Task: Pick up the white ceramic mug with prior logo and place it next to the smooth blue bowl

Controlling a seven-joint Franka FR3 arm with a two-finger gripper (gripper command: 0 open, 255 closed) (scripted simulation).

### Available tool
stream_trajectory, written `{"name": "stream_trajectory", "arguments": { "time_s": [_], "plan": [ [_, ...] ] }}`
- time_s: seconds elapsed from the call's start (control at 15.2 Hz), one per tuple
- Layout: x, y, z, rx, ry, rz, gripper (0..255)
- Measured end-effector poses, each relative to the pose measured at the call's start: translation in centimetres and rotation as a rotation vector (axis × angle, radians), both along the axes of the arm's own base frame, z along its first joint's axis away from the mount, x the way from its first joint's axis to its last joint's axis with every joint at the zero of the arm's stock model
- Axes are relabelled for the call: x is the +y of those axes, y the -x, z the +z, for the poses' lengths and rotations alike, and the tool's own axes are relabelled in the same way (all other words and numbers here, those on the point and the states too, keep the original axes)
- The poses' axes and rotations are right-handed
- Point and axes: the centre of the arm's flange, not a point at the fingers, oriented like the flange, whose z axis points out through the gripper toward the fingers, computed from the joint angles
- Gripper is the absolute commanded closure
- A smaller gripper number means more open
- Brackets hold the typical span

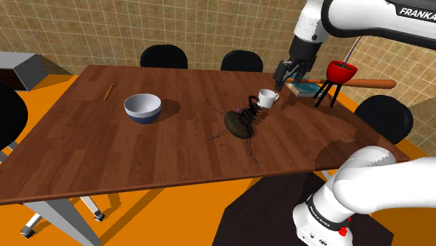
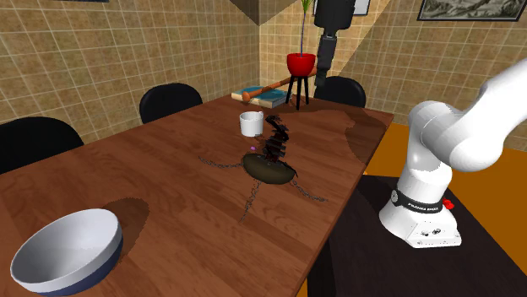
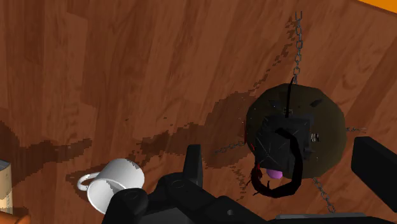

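Observation:
The white mug (image 1: 267,98) stands upright on the wooden table (image 1: 84,161), its handle toward the shoulder view's right. My black gripper (image 1: 286,77) hangs in the air just above and behind it, open and holding nothing. In the wrist view the mug (image 3: 114,185) lies off to the side of one finger, outside the gap of the gripper (image 3: 283,153). The blue bowl with a white inside (image 1: 142,107) sits well away toward the shoulder view's left. It is close to the camera in the second exterior view (image 2: 67,251), where the mug (image 2: 251,124) is farther back.
A dark rounded object with chains (image 1: 241,123) lies right beside the mug, between it and the bowl. A red pot on a black stand (image 1: 341,70), a book (image 1: 305,89) and a wooden stick (image 1: 370,83) crowd the corner behind the gripper. A pencil (image 1: 108,91) lies far left. Black chairs (image 1: 163,56) ring the table.

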Motion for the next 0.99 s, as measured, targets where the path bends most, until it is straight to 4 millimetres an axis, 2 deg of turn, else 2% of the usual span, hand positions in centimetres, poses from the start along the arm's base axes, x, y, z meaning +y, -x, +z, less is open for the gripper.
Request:
{"name": "stream_trajectory", "arguments": {
  "time_s": [0.2,0.99],
  "plan": [
    [-1.0,-1.1,-0.9,0.004,-0.003,-0.001,0],
    [-11.6,-10.0,-8.0,0.039,-0.032,-0.004,0]
  ]
}}
